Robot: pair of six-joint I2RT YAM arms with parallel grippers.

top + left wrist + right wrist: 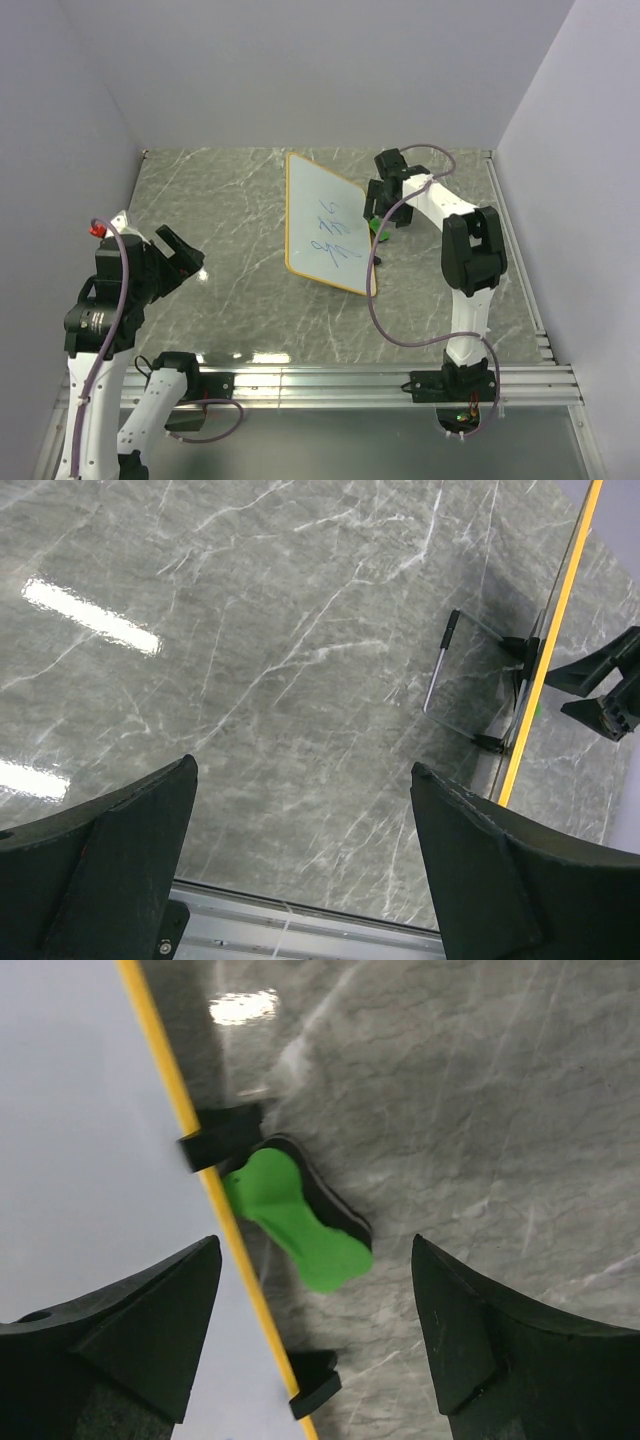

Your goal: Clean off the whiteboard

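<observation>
Left tool (pixel 302 772) hangs spread and empty above the near left corner of the table (pixel 230 290), and we judge it has no part in this step. Farther off, the right tool (pixel 315 1243) hovers with its fingers wide apart over the eraser (pixel 297 1218), gripping nothing.

We judge the step in hand to be fetching the eraser. Wiping is not yet done, for the blue scribbles (pixel 332 240) are on the whiteboard (pixel 322 215). The next move, we think, calls for a descent and a pinch across the eraser's narrow waist, keeping clear of the rim and the black feet (pixel 222 1135) just beside it.

The whiteboard stands past the table's middle, nearer the far edge, apparently propped on a long edge and tilted. Its long axis runs near to far, slanting slightly. Its written face points toward the table's right edge.
</observation>
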